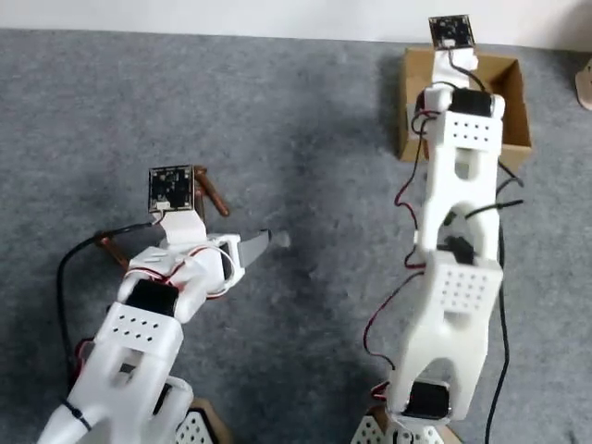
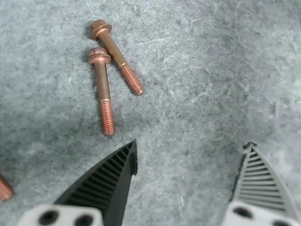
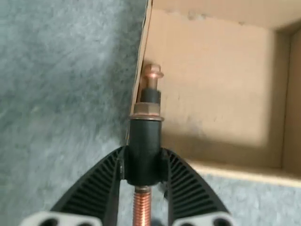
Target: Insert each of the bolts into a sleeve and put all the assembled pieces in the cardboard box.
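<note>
The sleeve (image 3: 142, 146) with its bolt (image 3: 151, 75) is pinched by the right jaws just over a wall of the cardboard box (image 3: 221, 80); released here, it may be caught on that wall and lost outside. The left jaws are held spread.

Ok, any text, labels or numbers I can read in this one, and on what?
No text here can be read.
Left wrist's camera board and right wrist's camera board: tiny marks, too small to read.
Cardboard box: plain walls, no print to be seen.
Two loose bolts and the held sleeve: no stamp can be made out.
</note>
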`<state>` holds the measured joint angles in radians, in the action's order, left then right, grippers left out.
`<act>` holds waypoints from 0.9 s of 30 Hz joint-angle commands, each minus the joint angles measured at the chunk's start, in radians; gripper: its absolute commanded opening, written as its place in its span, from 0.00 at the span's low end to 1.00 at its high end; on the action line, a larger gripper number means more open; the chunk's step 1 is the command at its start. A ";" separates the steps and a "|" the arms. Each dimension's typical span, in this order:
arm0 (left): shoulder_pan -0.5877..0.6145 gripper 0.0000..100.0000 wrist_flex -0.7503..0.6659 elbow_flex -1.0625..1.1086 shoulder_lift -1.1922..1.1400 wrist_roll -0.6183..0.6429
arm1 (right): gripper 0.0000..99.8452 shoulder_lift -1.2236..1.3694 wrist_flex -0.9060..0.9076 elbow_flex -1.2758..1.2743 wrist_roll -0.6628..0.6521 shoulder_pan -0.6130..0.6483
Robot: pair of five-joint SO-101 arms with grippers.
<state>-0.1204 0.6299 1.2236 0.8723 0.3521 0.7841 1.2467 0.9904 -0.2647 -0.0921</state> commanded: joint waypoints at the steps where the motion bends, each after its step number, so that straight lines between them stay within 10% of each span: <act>1: 0.012 0.33 0.021 -0.039 0.005 -0.043 | 0.00 0.090 0.038 0.295 -0.005 -0.005; 18: 0.012 0.33 0.133 -0.090 0.004 -0.117 | 0.01 0.278 -0.076 0.441 0.068 -0.053; 27: 0.010 0.33 0.133 -0.090 0.004 -0.118 | 0.18 0.285 -0.045 0.441 0.061 -0.048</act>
<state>-0.1189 0.7587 1.1930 0.8723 0.2585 1.1032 1.1960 1.3802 -0.2094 -0.1350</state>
